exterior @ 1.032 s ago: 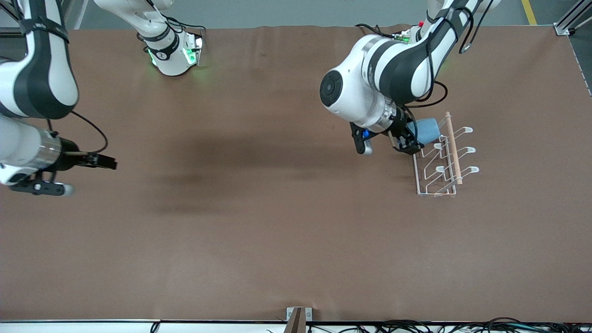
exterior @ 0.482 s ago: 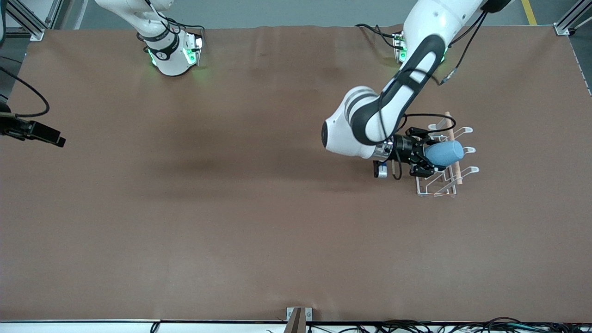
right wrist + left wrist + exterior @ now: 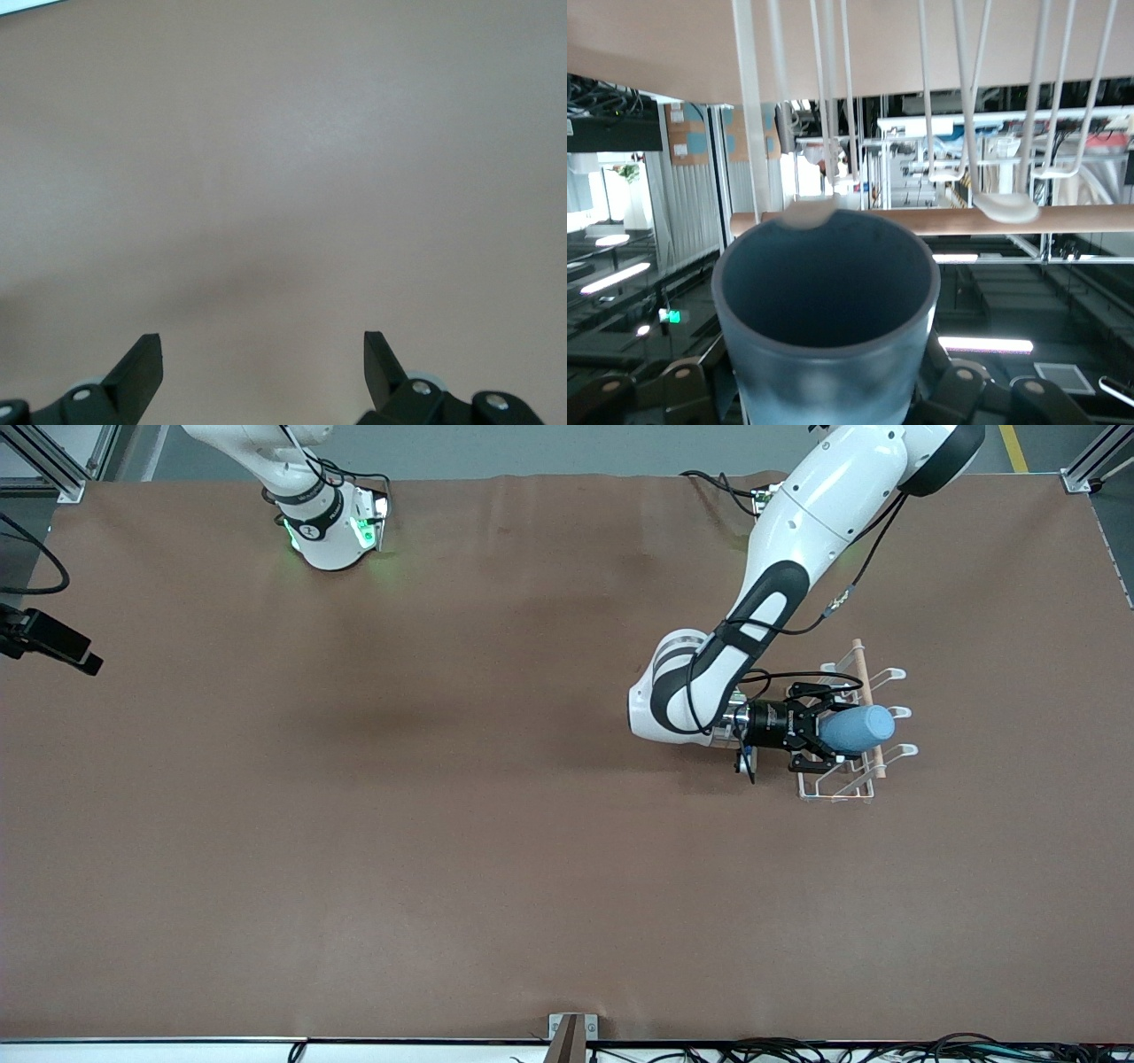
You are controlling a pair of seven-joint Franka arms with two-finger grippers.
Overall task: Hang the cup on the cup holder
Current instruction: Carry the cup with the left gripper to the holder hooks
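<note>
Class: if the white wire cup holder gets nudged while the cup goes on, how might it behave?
The cup holder is thin wire, so probably light and apt to slide. Its tall prongs could let it tip. The left pincer holds the cup over it.

- The small light blue matte plastic cup (image 3: pixel 825 323) fills the lower middle of the left wrist view, its round open mouth facing the camera and its dark inside empty.
- The left gripper (image 3: pixel 824 394) is clamped on the cup, its black finger links and bolts showing on either side of the cup's body.
- The white wire cup holder (image 3: pixel 966 106) stands just past the cup's rim, its thin looped prongs showing against the lab room behind.
- The holder's light wooden rod handle (image 3: pixel 1028 220) lies crosswise, right at the cup's rim.
- One flattened white prong tip (image 3: pixel 811 211) sits at the cup's rim, just at the mouth; whether it touches cannot be told.
- Another prong tip (image 3: pixel 1005 208) lies against the rod, beside the cup.
</note>
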